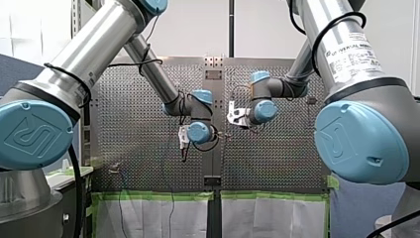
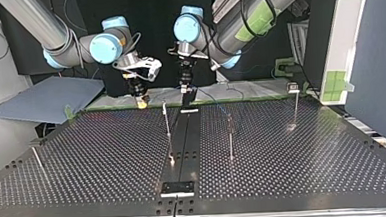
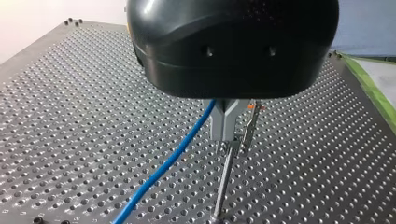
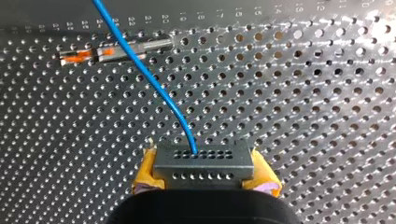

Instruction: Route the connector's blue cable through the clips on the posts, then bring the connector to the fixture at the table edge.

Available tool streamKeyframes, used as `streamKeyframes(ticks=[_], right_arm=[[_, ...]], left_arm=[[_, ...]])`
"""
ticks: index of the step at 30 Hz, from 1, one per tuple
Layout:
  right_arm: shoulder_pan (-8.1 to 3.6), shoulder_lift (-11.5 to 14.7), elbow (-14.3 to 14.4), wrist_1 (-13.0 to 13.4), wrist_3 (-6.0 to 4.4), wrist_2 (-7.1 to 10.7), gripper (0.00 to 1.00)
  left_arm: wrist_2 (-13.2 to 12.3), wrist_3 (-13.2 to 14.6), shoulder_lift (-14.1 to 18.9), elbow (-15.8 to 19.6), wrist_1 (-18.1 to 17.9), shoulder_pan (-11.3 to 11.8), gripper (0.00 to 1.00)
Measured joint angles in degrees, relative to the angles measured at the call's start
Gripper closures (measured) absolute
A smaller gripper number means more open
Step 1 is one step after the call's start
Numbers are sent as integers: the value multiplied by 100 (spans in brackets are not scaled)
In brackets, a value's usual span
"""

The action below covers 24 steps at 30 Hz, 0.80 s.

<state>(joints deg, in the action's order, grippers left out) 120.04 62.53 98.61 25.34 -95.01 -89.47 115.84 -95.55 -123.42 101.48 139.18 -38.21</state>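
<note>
In the right wrist view my right gripper is shut on the grey connector, its yellow pads pressing on both sides. The blue cable rises out of the connector and passes a post clip with an orange part. In the left wrist view my left gripper, with metal fingers, is shut on the blue cable just above a thin post and beside its clip. In the top view both grippers hang at the far edge, right and left.
Thin posts stand on the perforated table: one left of the centre strip, one right of it, one far right, one at the left edge. A black fixture sits at the near edge.
</note>
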Motion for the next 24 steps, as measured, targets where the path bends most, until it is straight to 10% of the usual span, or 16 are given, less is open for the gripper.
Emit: streamKeyframes(ticks=[24], right_arm=[[-579, -18, 536, 756, 343, 211, 100]], left_arm=[[-122, -83, -9, -4, -18, 44, 100]])
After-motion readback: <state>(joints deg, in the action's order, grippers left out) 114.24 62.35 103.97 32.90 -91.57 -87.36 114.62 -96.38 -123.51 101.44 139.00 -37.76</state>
